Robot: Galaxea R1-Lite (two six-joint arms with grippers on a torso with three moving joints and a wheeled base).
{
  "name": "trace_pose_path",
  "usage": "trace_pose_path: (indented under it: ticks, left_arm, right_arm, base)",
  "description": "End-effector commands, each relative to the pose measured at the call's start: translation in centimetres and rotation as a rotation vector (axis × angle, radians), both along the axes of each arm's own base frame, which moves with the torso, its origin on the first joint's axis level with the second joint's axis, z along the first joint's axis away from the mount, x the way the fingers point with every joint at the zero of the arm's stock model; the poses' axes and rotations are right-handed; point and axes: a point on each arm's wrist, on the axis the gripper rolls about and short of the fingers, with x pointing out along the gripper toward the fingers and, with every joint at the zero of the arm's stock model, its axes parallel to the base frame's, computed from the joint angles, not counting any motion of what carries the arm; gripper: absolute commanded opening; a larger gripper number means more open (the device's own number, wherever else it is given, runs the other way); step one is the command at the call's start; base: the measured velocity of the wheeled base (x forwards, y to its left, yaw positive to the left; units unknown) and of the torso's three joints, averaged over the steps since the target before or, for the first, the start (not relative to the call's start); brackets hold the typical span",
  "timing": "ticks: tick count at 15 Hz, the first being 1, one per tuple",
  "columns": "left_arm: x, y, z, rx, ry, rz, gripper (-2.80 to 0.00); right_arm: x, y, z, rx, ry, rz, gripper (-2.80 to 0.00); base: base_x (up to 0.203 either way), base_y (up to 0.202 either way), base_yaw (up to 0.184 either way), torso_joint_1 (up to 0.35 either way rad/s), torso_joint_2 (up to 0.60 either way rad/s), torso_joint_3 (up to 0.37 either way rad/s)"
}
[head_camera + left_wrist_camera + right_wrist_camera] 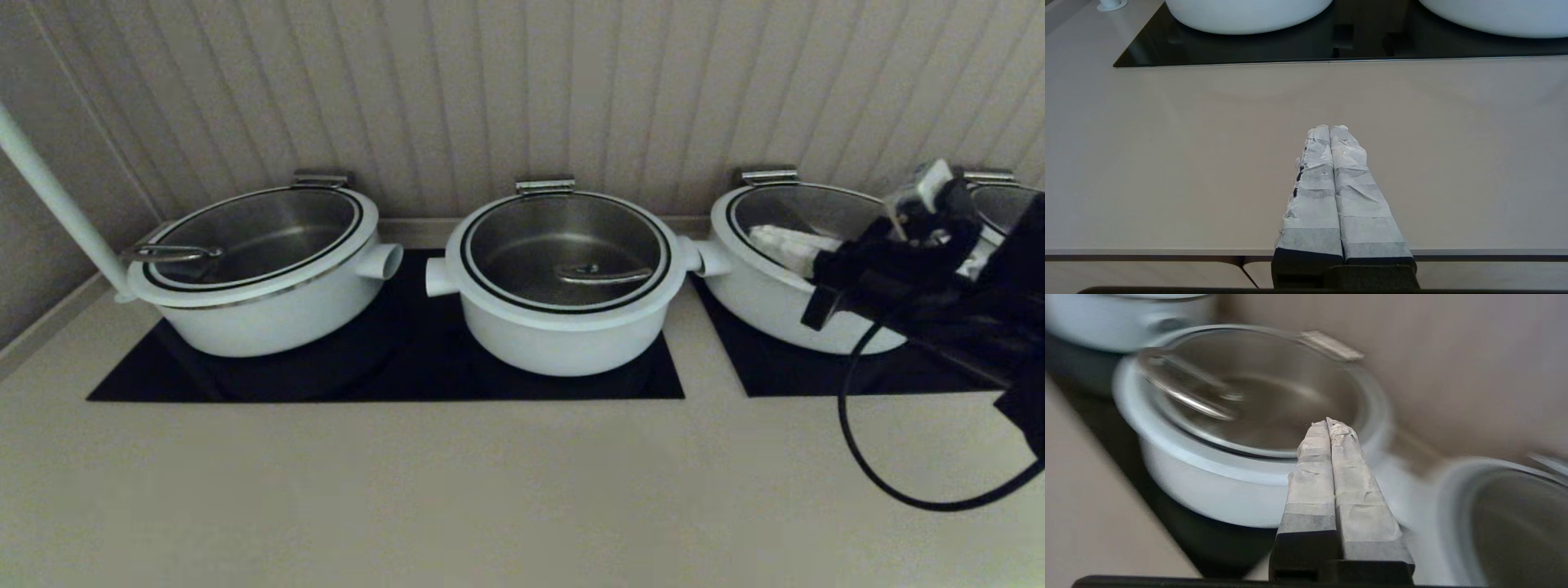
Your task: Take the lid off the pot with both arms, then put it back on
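**Both pincers pressed together, lid not yet touched**

The right gripper (1329,424) has its two wrapped fingers pressed together, holding nothing; it hangs above the pot on the right (784,278), probably on its way toward the middle one. The left gripper (1329,128) is also pressed together and empty, low over the bare counter (1167,163), well apart from the pots. The lid (565,253) sits flat on the pot (563,327) in the middle, its bar handle (602,274) broadside, so each arm may take one end.

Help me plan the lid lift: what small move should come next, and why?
Probably open the right pincer and swing it left toward the lid handle on the pot. It is shut over the neighbouring pot; the left pincer is shut over the bare counter.
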Motion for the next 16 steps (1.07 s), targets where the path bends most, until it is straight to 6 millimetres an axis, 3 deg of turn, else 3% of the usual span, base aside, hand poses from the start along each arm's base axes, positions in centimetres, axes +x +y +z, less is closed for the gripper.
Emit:
trace_pose_path:
  ticks: [1, 4, 6, 8, 12, 16]
  left_arm:
    - [0.0, 0.0, 0.0, 0.0, 0.001, -0.001, -2.8]
    - [0.0, 0.0, 0.0, 0.0, 0.001, -0.001, -2.8]
    - [0.0, 0.0, 0.0, 0.0, 0.001, -0.001, -2.8]
    - [0.0, 0.0, 0.0, 0.0, 0.001, 0.001, -2.8]
    - [0.0, 0.0, 0.0, 0.0, 0.001, -0.001, -2.8]
    - [0.0, 0.0, 0.0, 0.0, 0.001, 0.001, -2.8]
  right_arm:
    - [-3.6, -2.8, 2.1, 0.009, -0.085, -0.114, -2.8]
    - [-7.8, -6.0, 2.8, 0.004, -0.123, -0.272, -2.8]
    - [-11.3, -6.2, 3.1, 0.002, -0.148, -0.307, -2.8]
    - [-15.5, -5.5, 2.3, 0.004, -0.151, -0.311, -2.8]
    - [-23.9, -4.1, -2.5, 0.051, -0.062, -0.319, -2.8]
    - [-29.1, -3.9, -8.8, 0.119, 0.015, -0.401, -2.8]
  base:
    - [0.0, 0.0, 0.0, 0.0, 0.0, 0.0]
    - [0.0, 0.0, 0.0, 0.0, 0.0, 0.0]
    - [0.0, 0.0, 0.0, 0.0, 0.0, 0.0]
    - [0.0, 0.0, 0.0, 0.0, 0.0, 0.0]
    - [0.0, 0.0, 0.0, 0.0, 0.0, 0.0]
    - [0.0, 0.0, 0.0, 0.0, 0.0, 0.0]
